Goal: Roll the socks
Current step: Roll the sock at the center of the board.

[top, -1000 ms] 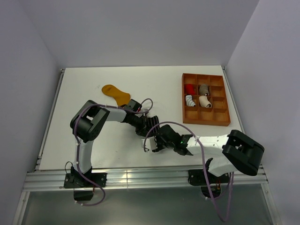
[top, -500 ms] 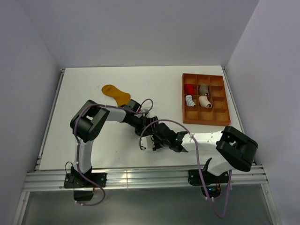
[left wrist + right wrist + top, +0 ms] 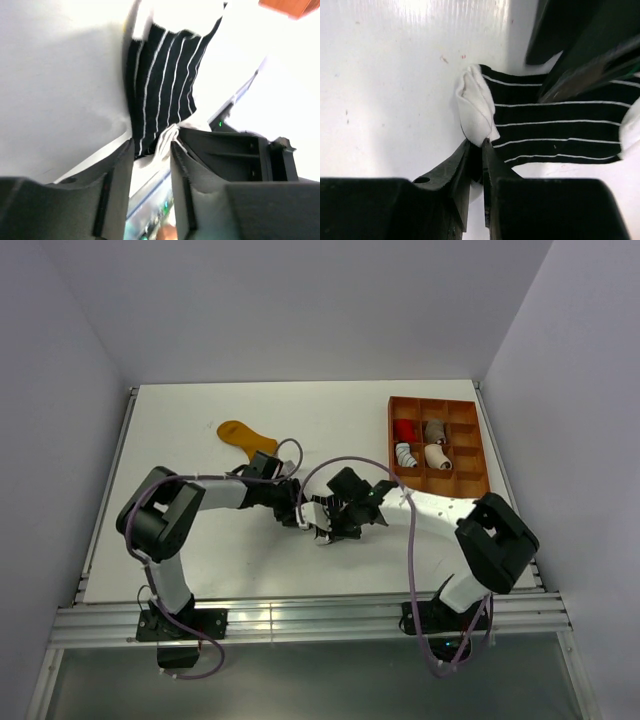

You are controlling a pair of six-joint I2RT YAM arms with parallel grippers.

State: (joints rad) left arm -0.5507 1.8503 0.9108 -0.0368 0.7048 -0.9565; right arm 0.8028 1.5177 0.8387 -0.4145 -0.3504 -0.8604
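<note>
Right claw [image 3: 477, 147] still mid-table, now pinching striped sock [image 3: 555, 120] toe; left claw [image 3: 151, 150] spread; both left of tray [image 3: 440, 500].

White table [image 3: 200, 560], seen from above. Mustard-orange sock [image 3: 245, 436], flat, upper left of centre. Black-and-white striped sock [image 3: 560, 130], flat, mid-table. Orange compartment tray [image 3: 440, 501], upper right, near the right edge.

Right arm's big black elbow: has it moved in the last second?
Yes. The elbow swung up the overhead view, closer to the orange tray.
</note>
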